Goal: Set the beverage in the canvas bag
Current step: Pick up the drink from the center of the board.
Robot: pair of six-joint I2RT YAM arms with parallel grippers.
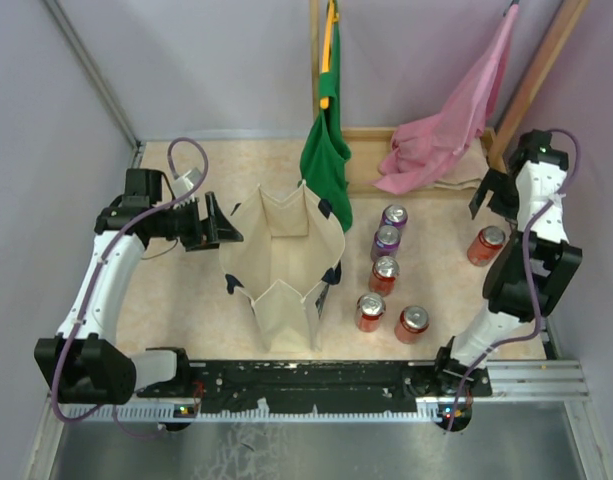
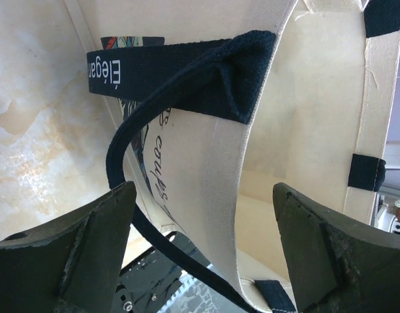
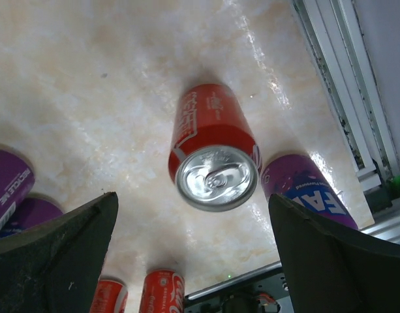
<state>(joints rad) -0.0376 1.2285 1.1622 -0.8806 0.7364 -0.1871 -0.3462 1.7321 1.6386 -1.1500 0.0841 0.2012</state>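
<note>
The canvas bag (image 1: 283,262) stands open left of centre, the left tool (image 1: 226,222) wide beside its rim. At the right, the right tool (image 3: 193,195), also wide, hangs over a red can (image 3: 213,153).

Stretched inward with left arm (image 1: 104,268), elbow bent, left jaws wide apart. Folded high with right arm (image 1: 531,262), wrist tipped down, right jaws equally wide.
</note>
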